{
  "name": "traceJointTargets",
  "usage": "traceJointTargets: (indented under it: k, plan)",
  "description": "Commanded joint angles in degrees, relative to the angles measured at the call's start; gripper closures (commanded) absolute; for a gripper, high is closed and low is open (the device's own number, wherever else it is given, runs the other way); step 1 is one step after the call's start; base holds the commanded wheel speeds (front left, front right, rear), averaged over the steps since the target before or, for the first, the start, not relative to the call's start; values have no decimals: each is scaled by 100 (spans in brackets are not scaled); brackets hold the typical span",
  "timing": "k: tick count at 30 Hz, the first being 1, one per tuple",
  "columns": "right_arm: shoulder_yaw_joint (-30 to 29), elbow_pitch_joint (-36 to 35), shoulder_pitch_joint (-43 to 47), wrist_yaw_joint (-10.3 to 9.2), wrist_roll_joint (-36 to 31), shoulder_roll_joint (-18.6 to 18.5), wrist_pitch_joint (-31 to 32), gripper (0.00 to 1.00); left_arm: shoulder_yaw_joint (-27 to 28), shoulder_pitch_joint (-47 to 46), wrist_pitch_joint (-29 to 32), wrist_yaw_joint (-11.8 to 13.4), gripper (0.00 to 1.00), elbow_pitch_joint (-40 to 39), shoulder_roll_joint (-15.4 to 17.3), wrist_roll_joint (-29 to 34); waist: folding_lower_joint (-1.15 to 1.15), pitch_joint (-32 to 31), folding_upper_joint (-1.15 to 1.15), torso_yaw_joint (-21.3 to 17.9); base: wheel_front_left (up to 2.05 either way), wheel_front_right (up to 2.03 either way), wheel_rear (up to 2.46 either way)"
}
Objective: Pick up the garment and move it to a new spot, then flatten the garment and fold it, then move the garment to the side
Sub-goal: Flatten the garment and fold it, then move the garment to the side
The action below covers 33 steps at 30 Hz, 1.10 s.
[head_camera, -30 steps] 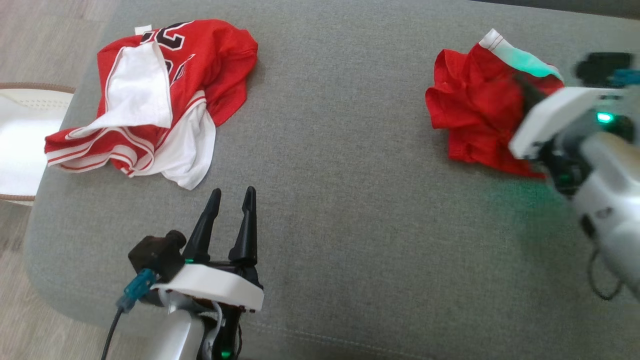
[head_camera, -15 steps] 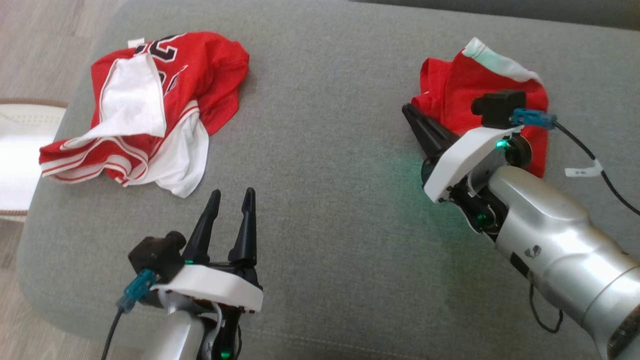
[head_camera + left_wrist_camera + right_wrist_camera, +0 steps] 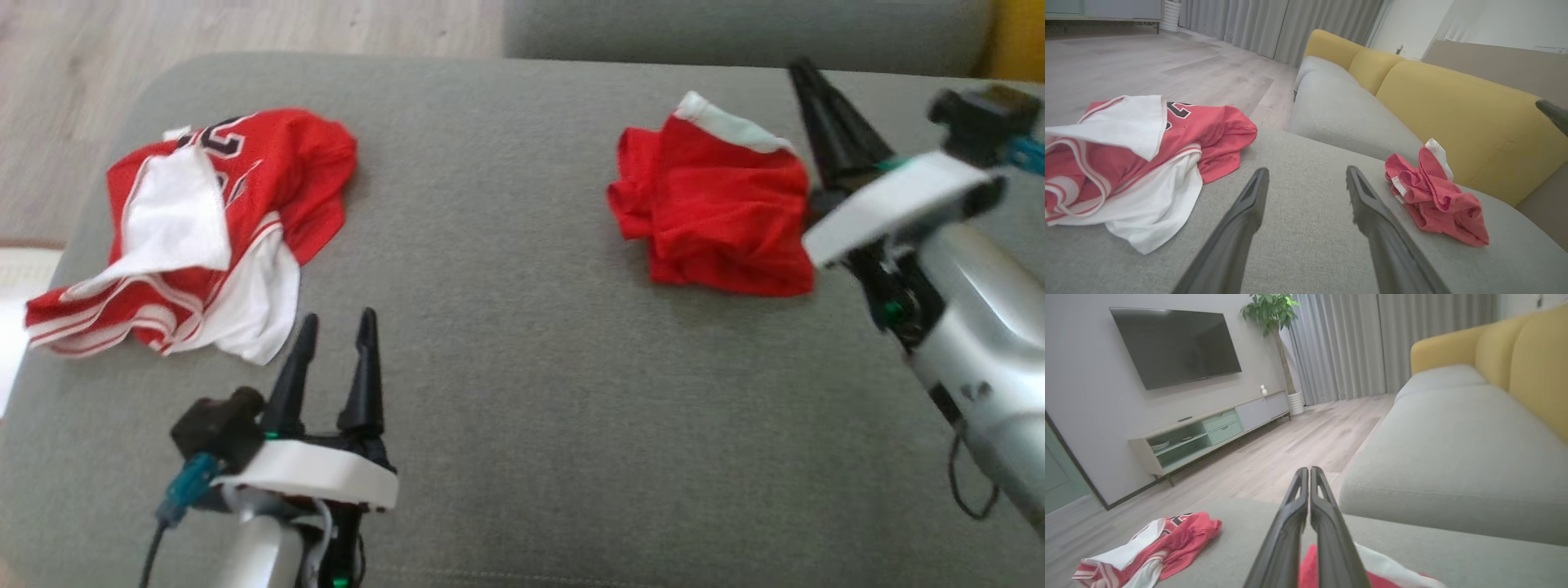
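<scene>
Garment (image 3: 718, 216), red with a white band, is lying crumpled at the upper right of the head view on the grey sofa cushion (image 3: 522, 367). Right gripper (image 3: 804, 69) is sitting just beside its right edge, fingers pressed together, gripping nothing. Left gripper (image 3: 339, 317) is hovering at lower left, fingers spread apart and empty. Red-and-white jersey (image 3: 204, 237) is lying heaped at upper left, near the left gripper's tips.

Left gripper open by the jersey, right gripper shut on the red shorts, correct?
No. The right gripper is shut but empty: the right wrist view shows its jaws together with no cloth between. The red shorts lie loose. The left gripper is open by the jersey.
</scene>
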Motion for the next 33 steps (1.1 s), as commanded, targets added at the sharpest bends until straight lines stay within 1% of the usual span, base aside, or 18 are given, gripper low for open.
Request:
traceJointTargets:
  k: [1,2,7,10,14,19,25,28,33]
  plan:
    - [-207,-201,296,40,-219,-64,-48,5,265,-122,-32,6,0,-272,17,72,0,-102,0,-132,0,0,0]
    - [-437,-288,435,40,-380,-77,-49,0,313,-106,-32,11,0,-311,17,122,0,-134,0,-179,0,0,0]
    - [-1473,-637,1204,40,-1125,9,-49,0,585,-31,-32,17,0,-385,17,342,0,-296,0,-399,0,0,0]
    - [-1956,-765,1667,40,-1524,168,-49,0,740,-7,-32,0,0,-371,17,461,0,-374,0,-513,0,0,0]
    - [-2452,-885,2224,40,-1940,446,-50,0,920,22,-32,-17,0,-257,17,671,0,-458,0,-648,0,0,0]
    - [-2830,-1091,2792,40,-2537,763,-50,0,1136,31,-32,-93,0,-149,22,856,0,-544,0,-794,0,0,0]
    - [-3354,-1376,3305,40,-3337,1035,-50,0,1290,37,-32,-184,0,-14,21,1043,0,-579,0,-902,0,0,0]
    - [-3540,-1522,3508,40,-3555,1181,-50,0,1355,14,-32,-204,0,69,20,1159,0,-574,0,-927,0,0,0]
    - [-3661,-1595,3709,40,-3758,1382,-25,0,1346,-10,-32,-235,0,97,19,1268,0,-543,0,-943,0,0,0]
